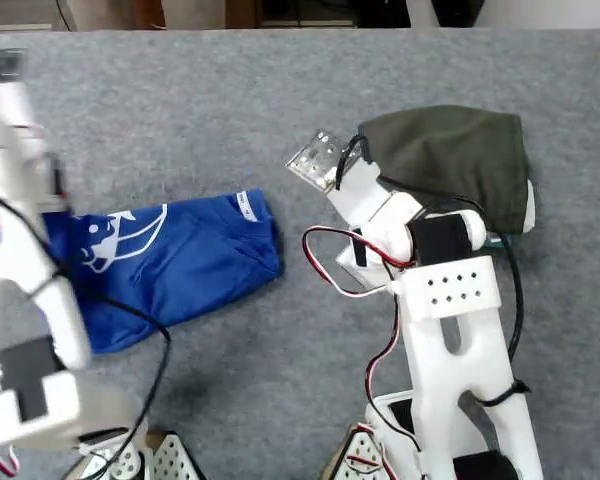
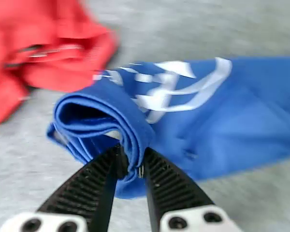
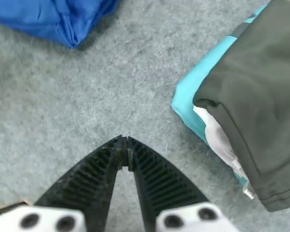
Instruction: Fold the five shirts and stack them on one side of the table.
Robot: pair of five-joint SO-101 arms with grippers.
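— Grip first: what does the left gripper [image 2: 130, 162] have?

— Its jaws are pinched together on a rolled, doubled edge of the blue shirt [image 2: 222, 121], which seems raised a little off the grey table [image 1: 180, 100]. From above, that shirt lies around nine o'clock of the table's middle, print up, and I'd say partly folded.

— And the right gripper [image 3: 124, 145]?

— Tips together on nothing, over bare table, just short of the stack at about two o'clock.

— What is in the stack?

— A dark green shirt [image 3: 261, 96] on top, what looks like a white shirt [image 3: 215, 133] under it, and a teal shirt [image 3: 198, 92] at the bottom. That is three folded, by my count.

— Farther out?

— A red shirt [image 2: 48, 53], crumpled, just beyond the blue one from the left arm.

— So which step is this?

— Folding the fourth, the blue. Next, I judge, the pinched edge needs carrying over toward three o'clock and laying flat on the shirt's body, with the layers kept aligned. The right gripper could pin the far side so nothing drags. After that the blue goes onto the stack, and the red is left to do.
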